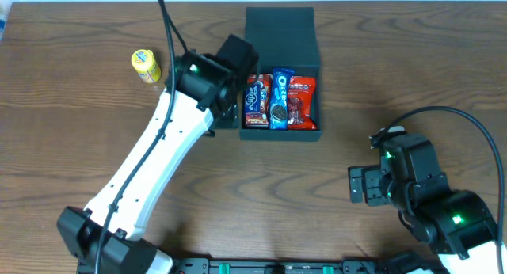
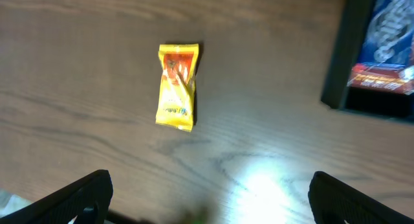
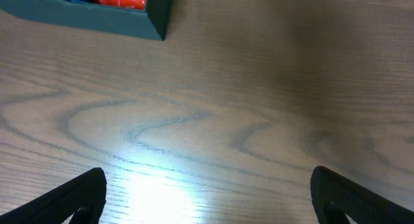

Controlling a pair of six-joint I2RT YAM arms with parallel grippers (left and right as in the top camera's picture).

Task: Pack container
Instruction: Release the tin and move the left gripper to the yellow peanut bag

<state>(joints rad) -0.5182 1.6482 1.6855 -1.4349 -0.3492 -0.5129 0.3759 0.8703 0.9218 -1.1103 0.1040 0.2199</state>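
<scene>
Teal-green container sits upper centre of the overhead frame, lid flipped back, red and blue snack packets inside. Left jaws, just beside its left wall, stand wide apart, gripping nothing. Right jaws, lower right, are spread wide over the wooden surface. Yellow packet lies upper left.

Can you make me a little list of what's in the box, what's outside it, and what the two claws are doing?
box: dark teal-green square rigid box, lid open
inside: three packets side by side: dark red snack packet, blue cookie packet, bright red snack packet
outside: small yellow snack packet, on the brown wooden table, left of the box
left claw: open, empty, beside the box's left wall
right claw: open, empty, over bare table
</scene>
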